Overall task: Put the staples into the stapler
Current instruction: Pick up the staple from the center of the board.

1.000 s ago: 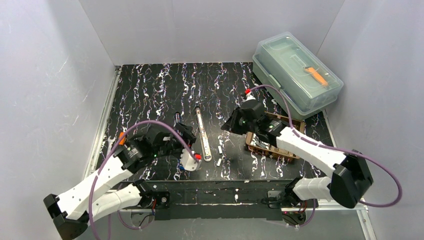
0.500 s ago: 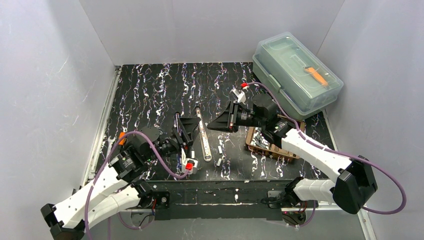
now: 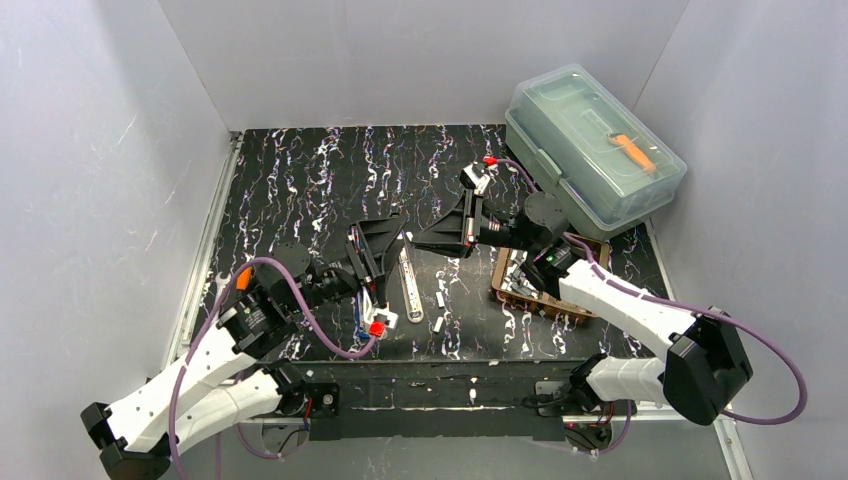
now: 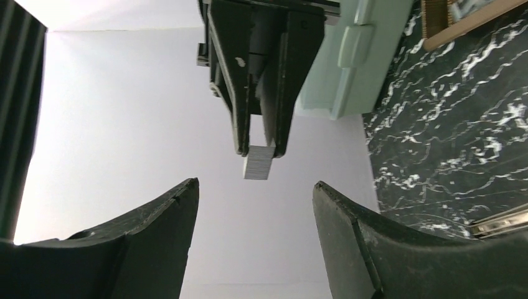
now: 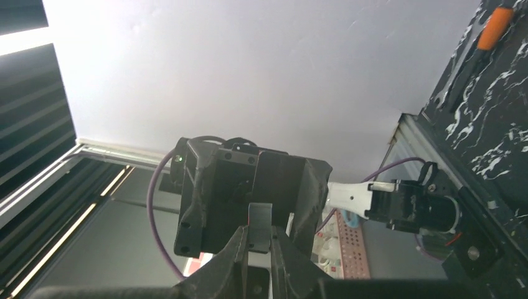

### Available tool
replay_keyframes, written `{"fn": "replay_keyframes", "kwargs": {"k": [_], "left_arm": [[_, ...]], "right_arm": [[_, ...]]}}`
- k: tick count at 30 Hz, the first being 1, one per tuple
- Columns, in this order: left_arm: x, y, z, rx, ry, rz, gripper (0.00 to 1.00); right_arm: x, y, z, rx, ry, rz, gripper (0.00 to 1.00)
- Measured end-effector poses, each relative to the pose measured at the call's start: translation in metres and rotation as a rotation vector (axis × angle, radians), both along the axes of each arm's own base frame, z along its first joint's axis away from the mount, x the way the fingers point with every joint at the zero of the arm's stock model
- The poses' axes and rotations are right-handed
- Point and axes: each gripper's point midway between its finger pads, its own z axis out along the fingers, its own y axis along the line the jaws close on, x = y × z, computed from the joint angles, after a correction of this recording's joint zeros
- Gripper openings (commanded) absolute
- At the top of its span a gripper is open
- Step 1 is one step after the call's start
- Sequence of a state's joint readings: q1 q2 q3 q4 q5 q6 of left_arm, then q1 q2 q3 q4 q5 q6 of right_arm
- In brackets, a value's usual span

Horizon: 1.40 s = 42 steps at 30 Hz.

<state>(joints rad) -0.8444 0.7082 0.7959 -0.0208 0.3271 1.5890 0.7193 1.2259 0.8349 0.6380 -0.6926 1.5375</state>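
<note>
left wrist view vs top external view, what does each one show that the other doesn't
Only the left wrist view: the short staple strip pinched in the tips of the right claw, facing the gap of the open left claw.

Only the top external view: both whole arms, the long metal stapler channel lying on the table, loose staple strips beside it, and an orange-handled tool inside the lidded box.

Both: the two claws facing each other, the box, the brown tray and the black marbled table.

White arms (image 3: 190,372) with black joints (purple cables (image 3: 802,385) trailing).
</note>
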Motion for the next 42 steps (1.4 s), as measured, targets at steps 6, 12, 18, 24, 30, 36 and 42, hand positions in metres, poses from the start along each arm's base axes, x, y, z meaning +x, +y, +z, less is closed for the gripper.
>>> {"fn": "replay_keyframes", "kwargs": {"k": [6, 12, 18, 24, 30, 36, 42], "left_arm": [[0.0, 0.0, 0.016, -0.016, -0.055, -0.005, 0.56], [-0.003, -0.003, 0.017, -0.004, -0.08, -0.024, 0.47], [-0.004, -0.005, 0.023, -0.007, -0.092, -0.04, 0.38], [-0.003, -0.01, 0.021, 0.002, -0.084, -0.053, 0.37], [-0.002, -0.011, 0.02, 0.006, -0.082, -0.054, 0.31], [-0.003, -0.011, 0.018, 0.012, -0.073, -0.054, 0.06], [-0.003, -0.011, 0.018, 0.014, -0.075, -0.055, 0.0]], "right_arm": [[-0.001, 0.001, 0.007, 0.037, 0.022, 0.024, 0.22], [-0.002, 0.0, 0.011, 0.05, 0.026, 0.031, 0.21], [-0.002, 0.001, 0.011, 0.052, 0.027, 0.033, 0.21], [-0.001, 0.003, 0.01, 0.057, 0.029, 0.036, 0.2], [-0.003, 0.005, 0.01, 0.061, 0.038, 0.048, 0.2], [-0.005, 0.005, 0.015, 0.081, 0.023, 0.052, 0.2], [-0.005, 0.005, 0.016, 0.085, 0.021, 0.053, 0.39]]}}
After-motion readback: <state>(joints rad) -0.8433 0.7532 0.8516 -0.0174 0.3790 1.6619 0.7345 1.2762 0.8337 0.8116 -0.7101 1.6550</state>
